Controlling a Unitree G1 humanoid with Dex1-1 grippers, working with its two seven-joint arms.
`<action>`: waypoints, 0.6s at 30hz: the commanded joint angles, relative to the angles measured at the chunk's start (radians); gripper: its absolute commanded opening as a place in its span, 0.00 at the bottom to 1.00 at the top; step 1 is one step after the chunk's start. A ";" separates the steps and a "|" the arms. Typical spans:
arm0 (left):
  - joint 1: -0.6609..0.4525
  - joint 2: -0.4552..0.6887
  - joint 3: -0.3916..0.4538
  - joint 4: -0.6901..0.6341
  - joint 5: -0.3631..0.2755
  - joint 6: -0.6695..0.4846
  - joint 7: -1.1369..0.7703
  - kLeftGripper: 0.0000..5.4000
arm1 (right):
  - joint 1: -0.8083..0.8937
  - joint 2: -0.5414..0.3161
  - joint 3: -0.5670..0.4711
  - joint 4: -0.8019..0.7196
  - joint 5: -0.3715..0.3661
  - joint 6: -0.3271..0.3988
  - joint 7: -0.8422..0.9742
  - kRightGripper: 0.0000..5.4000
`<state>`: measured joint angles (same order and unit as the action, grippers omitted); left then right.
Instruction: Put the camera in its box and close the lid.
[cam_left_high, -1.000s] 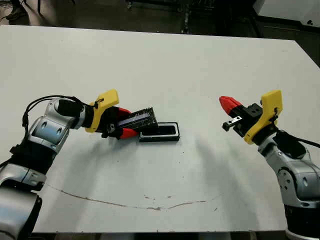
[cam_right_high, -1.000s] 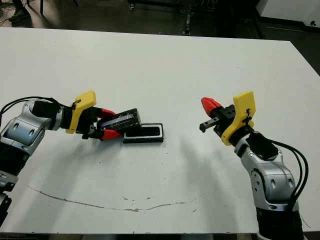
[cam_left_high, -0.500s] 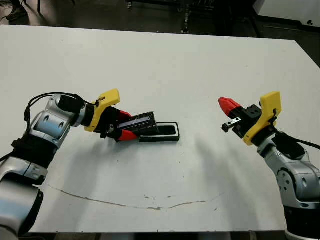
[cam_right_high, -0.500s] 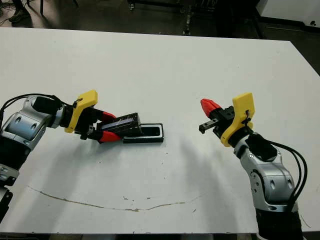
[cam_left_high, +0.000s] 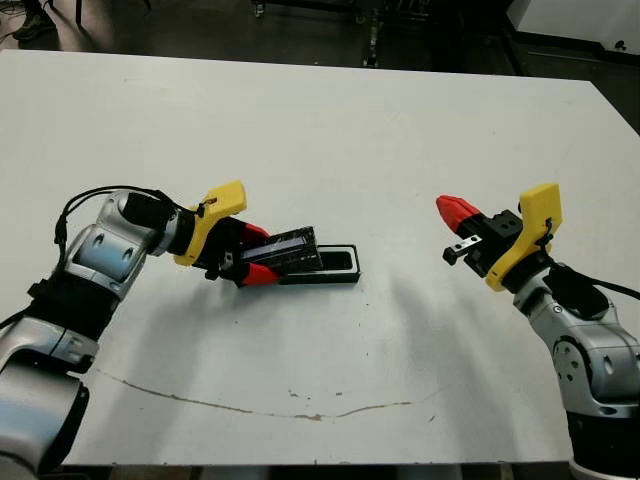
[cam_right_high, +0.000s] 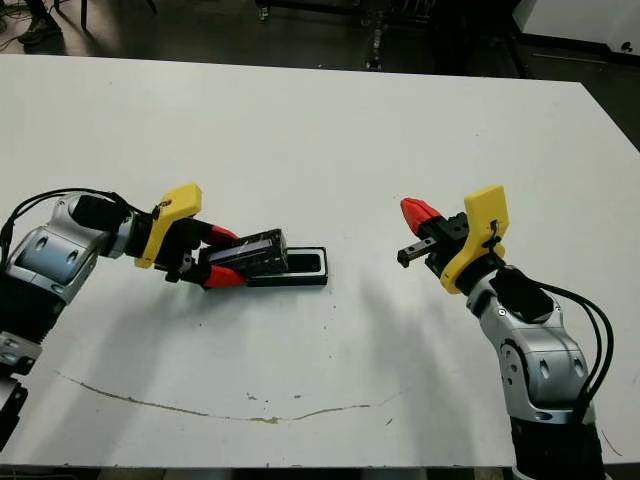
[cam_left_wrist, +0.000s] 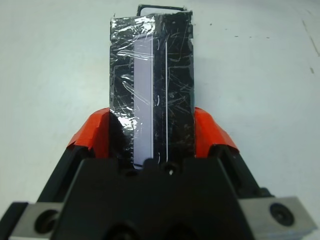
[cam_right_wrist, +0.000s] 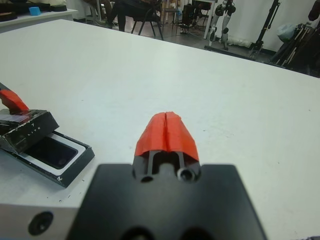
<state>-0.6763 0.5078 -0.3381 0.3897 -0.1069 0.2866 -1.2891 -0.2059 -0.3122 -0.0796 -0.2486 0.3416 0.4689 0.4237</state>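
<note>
My left gripper (cam_left_high: 257, 252) is shut on the lid (cam_left_high: 287, 248), a glossy black cover with a crinkly, reflective skin. Its red fingers (cam_left_wrist: 206, 131) clamp the lid's (cam_left_wrist: 150, 90) two long sides. The lid is tilted, and its far end hangs over the left end of the box (cam_left_high: 352, 264), a shallow black tray on the table. A dark slab, the camera (cam_right_wrist: 49, 152), lies inside the box (cam_right_wrist: 70, 172) with white lining showing around it. My right gripper (cam_left_high: 455, 210) hovers shut and holds nothing, well to the right of the box.
A thin brown mark (cam_left_high: 250, 405) runs across the white table near its front edge. Chairs and equipment stands (cam_right_wrist: 220, 15) stand on the floor beyond the far edge.
My left gripper has carried the lid a little to the right, and its far end still overlaps the box's left end. The right arm has barely moved.
</note>
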 joint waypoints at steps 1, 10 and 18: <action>0.046 -0.008 -0.032 -0.037 0.020 0.023 0.003 0.59 | 0.006 -0.010 -0.008 0.005 0.003 0.018 -0.006 0.00; 0.080 -0.003 -0.029 -0.111 0.001 0.114 0.014 0.59 | 0.002 -0.014 -0.007 0.009 -0.003 0.008 0.000 0.00; 0.102 -0.028 -0.036 -0.107 0.029 0.110 0.098 0.59 | 0.002 -0.015 -0.007 0.007 -0.005 0.009 -0.001 0.00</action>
<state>-0.6218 0.5052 -0.3361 0.2694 -0.0982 0.3793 -1.1998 -0.2061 -0.3128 -0.0797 -0.2482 0.3393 0.4721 0.4234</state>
